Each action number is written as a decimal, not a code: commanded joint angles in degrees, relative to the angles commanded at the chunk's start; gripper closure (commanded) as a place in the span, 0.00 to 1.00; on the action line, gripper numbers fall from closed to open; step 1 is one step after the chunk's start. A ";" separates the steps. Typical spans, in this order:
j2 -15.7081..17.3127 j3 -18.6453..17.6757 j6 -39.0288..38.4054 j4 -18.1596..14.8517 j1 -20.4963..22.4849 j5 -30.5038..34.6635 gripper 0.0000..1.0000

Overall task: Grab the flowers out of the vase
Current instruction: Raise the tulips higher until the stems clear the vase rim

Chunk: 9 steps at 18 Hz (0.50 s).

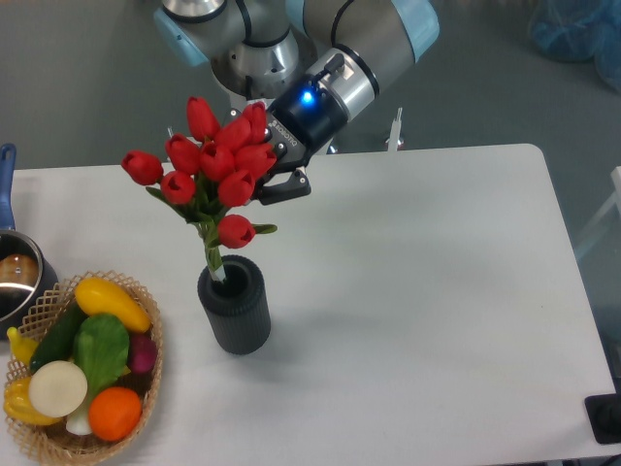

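Observation:
The flowers (pixel 209 165), a bunch of red tulips with green leaves, stand tilted above the vase (pixel 234 304), a dark ribbed cylinder on the white table. Only the lower end of their bundled stems (pixel 214 260) still reaches into the vase's mouth. My gripper (pixel 264 173) comes in from the upper right and is shut on the flowers, its fingers mostly hidden behind the red heads. One black finger (pixel 284 186) shows to the right of the bunch.
A wicker basket (pixel 146 388) of vegetables and fruit sits at the front left, close to the vase. A metal pot (pixel 17 280) with a blue handle is at the left edge. The robot's base (pixel 254 68) stands behind the table.

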 joint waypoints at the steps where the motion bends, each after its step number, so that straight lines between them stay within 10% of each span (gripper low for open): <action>1: 0.09 0.09 -0.17 0.00 0.18 -0.09 0.72; 9: 1.05 1.40 -1.93 -0.09 1.40 -0.53 0.72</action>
